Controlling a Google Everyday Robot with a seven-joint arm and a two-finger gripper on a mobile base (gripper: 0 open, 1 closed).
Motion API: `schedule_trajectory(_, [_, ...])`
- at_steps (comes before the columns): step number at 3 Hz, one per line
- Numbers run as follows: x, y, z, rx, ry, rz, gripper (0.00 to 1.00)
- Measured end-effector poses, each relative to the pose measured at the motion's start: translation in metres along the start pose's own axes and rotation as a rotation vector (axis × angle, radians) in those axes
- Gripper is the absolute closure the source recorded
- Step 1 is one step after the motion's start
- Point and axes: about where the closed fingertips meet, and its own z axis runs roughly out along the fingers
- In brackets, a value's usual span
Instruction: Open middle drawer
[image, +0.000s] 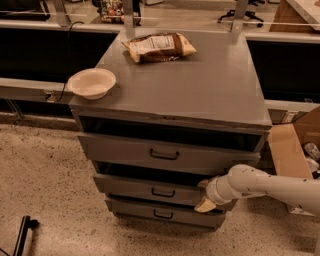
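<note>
The claw sits spread at the 3 o'clock end of the middle drawer, which looks barely out; most pulling remains.

The arm is seen as a smooth white tube, round in section and lit warmly along its upper side, with its underside left in shadow. It is ended by a thicker, rounded white wrist segment, set off from the tube by a ring-like step. The gripper is coloured pale tan and is found at the right end of the middle drawer.
</note>
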Motion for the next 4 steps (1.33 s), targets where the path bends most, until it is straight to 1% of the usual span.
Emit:
schedule_trajectory(2, [0.0000, 0.0000, 0.0000, 0.000, 0.000, 0.000, 0.00])
schedule_trajectory(3, [0.0000, 0.0001, 0.0000, 0.000, 0.000, 0.000, 0.00])
schedule_trajectory(4, [0.0000, 0.0001, 0.0000, 0.000, 0.000, 0.000, 0.18])
